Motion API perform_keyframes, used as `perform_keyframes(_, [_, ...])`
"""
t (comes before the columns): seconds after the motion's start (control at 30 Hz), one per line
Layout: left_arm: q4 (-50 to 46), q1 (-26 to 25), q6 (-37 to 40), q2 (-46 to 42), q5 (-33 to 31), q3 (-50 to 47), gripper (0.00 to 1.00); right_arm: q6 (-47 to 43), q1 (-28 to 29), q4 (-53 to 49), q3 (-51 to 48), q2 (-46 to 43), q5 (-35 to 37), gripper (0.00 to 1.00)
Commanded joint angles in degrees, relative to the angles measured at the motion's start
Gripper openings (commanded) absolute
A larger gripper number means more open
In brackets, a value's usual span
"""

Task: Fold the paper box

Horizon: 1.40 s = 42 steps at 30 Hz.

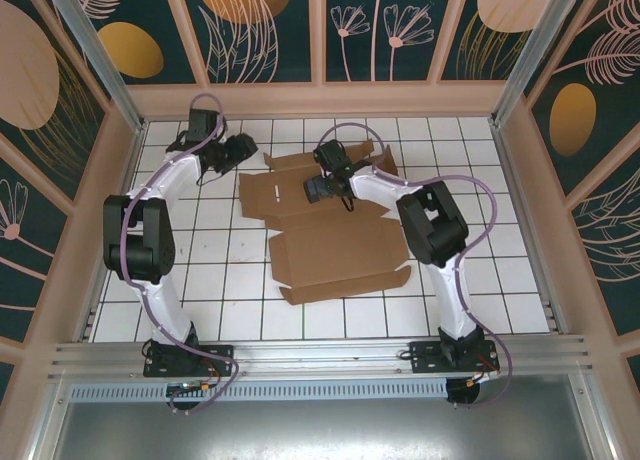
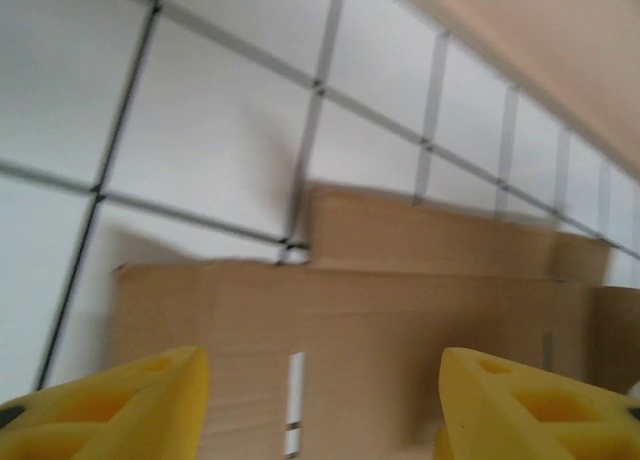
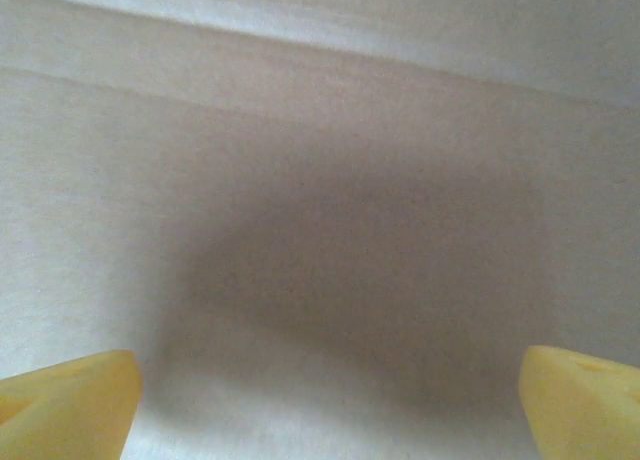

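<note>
The paper box (image 1: 335,250) is a brown die-cut cardboard sheet lying mostly flat across the middle of the tiled table, its flaps spread toward the back. My left gripper (image 1: 250,153) hovers at the sheet's far left corner. In the left wrist view that gripper (image 2: 325,410) is open, with its yellow fingers (image 2: 110,405) standing apart above the cardboard (image 2: 400,320) and a narrow slot (image 2: 293,400) between them. My right gripper (image 1: 308,191) is over the sheet's back half. In the right wrist view it (image 3: 325,410) is wide open, very close above bare cardboard (image 3: 330,230).
The white tiled table (image 1: 220,280) is walled by a beige rim (image 1: 320,100) at the back and rails at both sides. Bare tiles lie to the left and right of the sheet and in front of it. Both arm bases stand at the near edge.
</note>
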Motion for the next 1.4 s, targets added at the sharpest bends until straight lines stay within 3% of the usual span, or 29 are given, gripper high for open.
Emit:
perform_keyframes(0.0, [1.4,1.7,0.1,-0.8,-0.6,-3.0,0.63,0.8,-0.8,-4.3,3.6,3.9,-0.7,0.96])
perform_keyframes(0.13, [1.5,2.5,0.3,0.0,-0.2,-5.5,0.66,1.5,-1.0,-5.8,2.6,5.8,-1.7,0.93])
perform_keyframes(0.33, [6.1,3.9,0.2,2.6,9.5,-9.3,0.70,2.8,-1.1,-4.3,-1.0,5.5,-3.0,0.89])
perform_keyframes(0.83, [18.0,3.6,-3.9,10.6,25.5,-13.9,0.56,3.5,-1.2,-3.2,-1.2,5.9,-5.1,0.79])
perform_keyframes(1.03, [21.1,1.5,-4.9,9.2,28.5,-13.8,0.40,3.8,-1.2,-2.6,-1.7,6.1,-5.5,0.76])
perform_keyframes(1.17, [15.8,0.3,-2.3,7.4,24.9,-11.6,0.28,4.0,-1.2,-2.4,-2.2,5.9,-4.8,0.74])
perform_keyframes(1.37, [-4.9,-4.9,6.0,6.2,4.3,-0.5,0.17,4.7,-1.2,-1.8,-3.0,5.8,-3.8,0.72])
